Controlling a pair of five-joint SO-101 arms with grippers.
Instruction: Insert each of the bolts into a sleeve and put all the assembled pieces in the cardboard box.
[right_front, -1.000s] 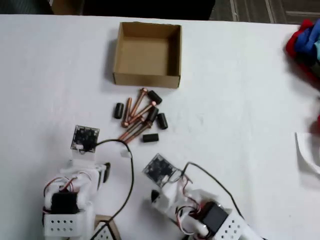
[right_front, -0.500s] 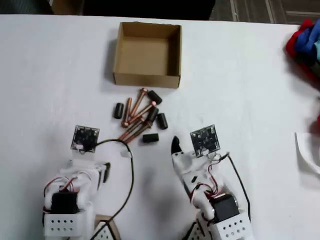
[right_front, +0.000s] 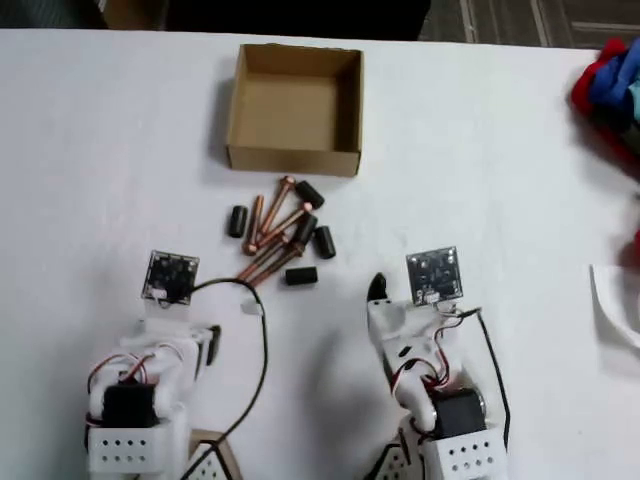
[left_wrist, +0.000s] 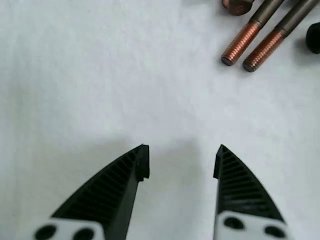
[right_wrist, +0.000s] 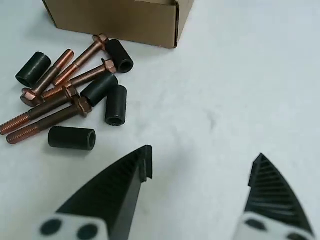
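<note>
Broadly, the white table (right_front: 90, 150) lies bare across its whole left side, from the near edge to the far edge where dark floor begins. At the near left, the left gripper (left_wrist: 182, 150) hangs above plain cloth with its jaws parted and nothing between them. The threaded ends of two bolts (left_wrist: 252, 47) lie a little beyond its tips. A black cable (right_front: 262, 350) loops over the table beside that arm.

In the middle, the copper-coloured bolts and the black sleeves (right_front: 237, 221) lie in a loose heap. One sleeve in the centre of the heap may sit over a bolt, though I cannot tell. The cardboard box (right_front: 295, 150) stands open just beyond the heap, near the far edge, and holds nothing.

Right of the heap and nearer, the right gripper (right_wrist: 204, 155) is spread wide and empty, apart from the closest sleeve. Further right the cloth runs free to a bundle of coloured fabric (right_front: 608, 85) at the far right edge.
</note>
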